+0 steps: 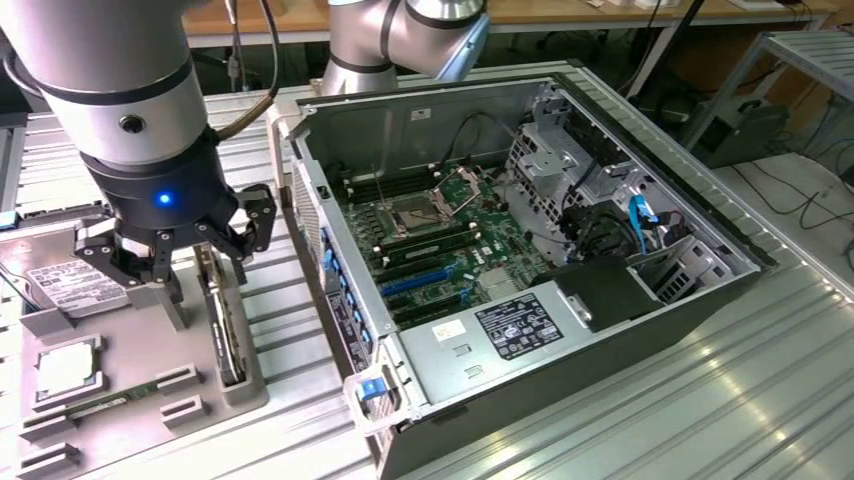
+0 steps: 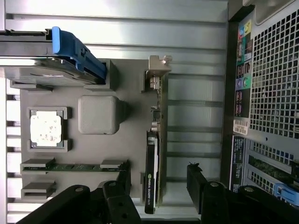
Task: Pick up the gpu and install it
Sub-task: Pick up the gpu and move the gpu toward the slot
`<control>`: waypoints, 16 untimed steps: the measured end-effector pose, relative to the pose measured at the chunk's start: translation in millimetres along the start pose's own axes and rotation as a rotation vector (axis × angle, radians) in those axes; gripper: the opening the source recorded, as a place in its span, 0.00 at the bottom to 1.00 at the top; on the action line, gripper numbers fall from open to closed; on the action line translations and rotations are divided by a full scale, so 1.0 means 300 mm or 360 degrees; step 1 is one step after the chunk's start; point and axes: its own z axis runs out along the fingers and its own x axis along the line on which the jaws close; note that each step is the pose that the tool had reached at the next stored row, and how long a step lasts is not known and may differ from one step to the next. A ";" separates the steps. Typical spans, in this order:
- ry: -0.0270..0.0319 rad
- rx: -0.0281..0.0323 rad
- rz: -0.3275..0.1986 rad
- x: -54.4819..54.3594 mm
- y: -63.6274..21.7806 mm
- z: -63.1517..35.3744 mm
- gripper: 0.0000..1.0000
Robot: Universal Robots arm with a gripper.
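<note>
The gpu (image 1: 228, 345) stands on edge in a slot of the grey parts tray (image 1: 140, 345), at the exterior view's left. In the wrist view the gpu (image 2: 153, 154) is a thin black card with a pale silver bracket (image 2: 159, 70) at its far end. My gripper (image 1: 208, 292) hangs just above the card. It is open (image 2: 159, 184), with one black finger (image 2: 122, 183) on each side of the gpu and a gap to both. Nothing is held.
The open computer case (image 1: 441, 110) lies beside the tray, its motherboard with blue slots (image 1: 424, 281) facing up. The tray also holds a silver hard drive (image 1: 70, 285), a processor chip (image 2: 46, 128) and a green memory stick (image 2: 74, 166). Ribbed metal table (image 1: 694, 400) lies all around.
</note>
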 end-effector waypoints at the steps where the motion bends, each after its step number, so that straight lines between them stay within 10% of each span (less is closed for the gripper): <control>1: 0.00002 0.00001 -0.0001 0.001 0.000 0.008 0.60; 16: 0.00003 0.00000 -0.0004 0.020 -0.001 0.100 0.60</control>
